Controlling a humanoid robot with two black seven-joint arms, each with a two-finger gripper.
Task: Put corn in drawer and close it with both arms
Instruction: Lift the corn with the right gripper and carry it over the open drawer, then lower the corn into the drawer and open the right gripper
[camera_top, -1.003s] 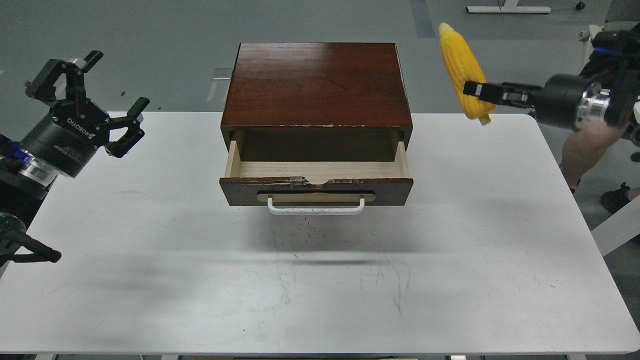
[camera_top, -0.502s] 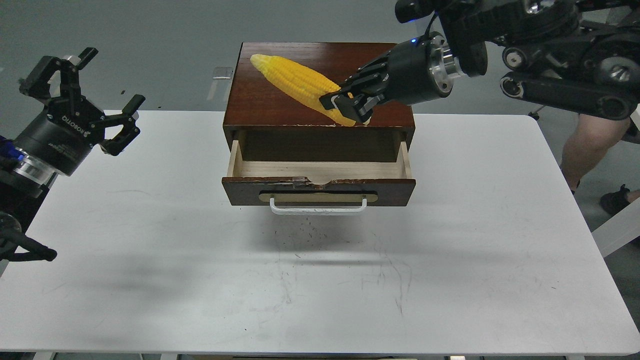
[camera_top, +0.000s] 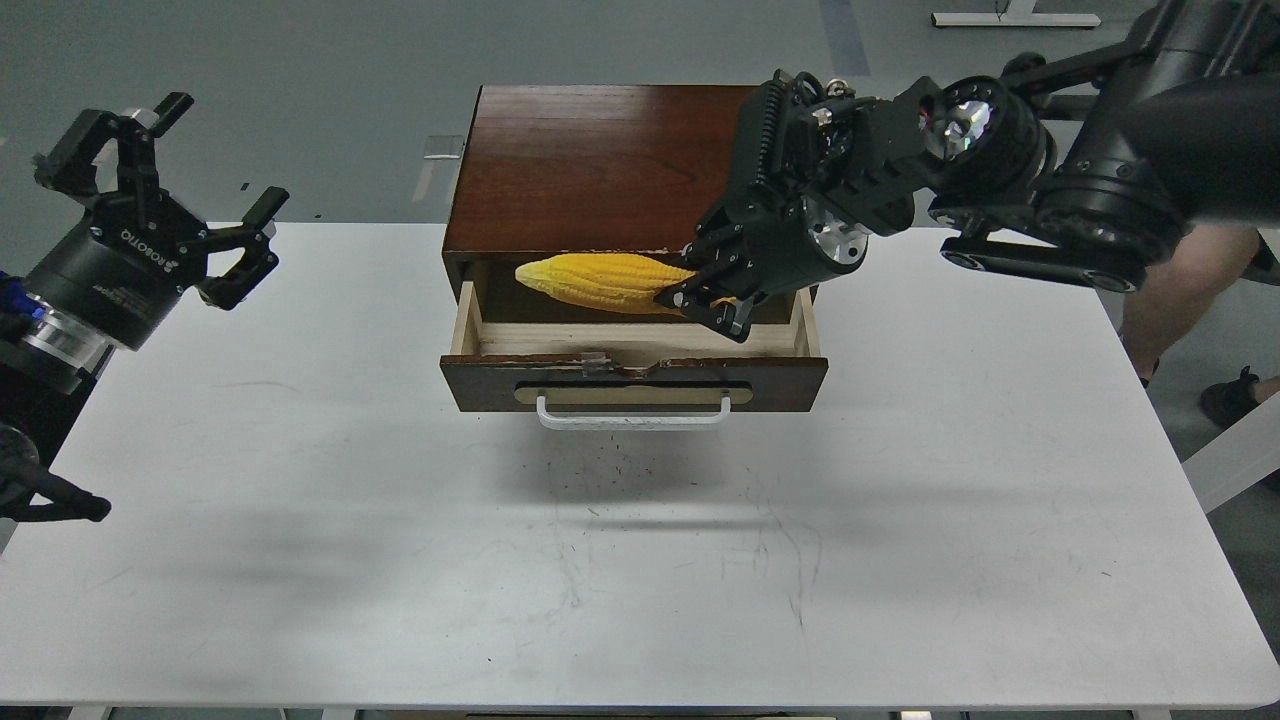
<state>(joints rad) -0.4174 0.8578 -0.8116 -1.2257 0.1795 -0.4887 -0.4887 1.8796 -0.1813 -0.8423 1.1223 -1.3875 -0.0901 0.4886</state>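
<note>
Since half a second ago, your right arm has swung down from above the cabinet top, carrying the one bright yellow tapered corn cob (camera_top: 603, 282) to the mouth of the open drawer.

Nearest you lies one white rectangular table (camera_top: 640, 560), its surface scuffed with dark scratches and specks. On it stands one dark reddish-brown wooden cabinet (camera_top: 610, 160) with one drawer (camera_top: 632, 375) pulled open, showing pale wood inside, a chipped front edge and one white bar handle (camera_top: 633, 414) on a tan plate.

You have two black arms. Your right gripper (camera_top: 700, 295) is clenched on the thick end of the corn, which lies nearly level over the back of the drawer, tip pointing left; you cannot tell whether it touches the drawer floor. Your left gripper (camera_top: 185, 165) hangs over the table's far left corner, fingers spread wide and holding nothing, well apart from the drawer.

Beyond the table is a grey-green floor. One person's bare leg and dark shoe (camera_top: 1180, 300) show at the right edge.
</note>
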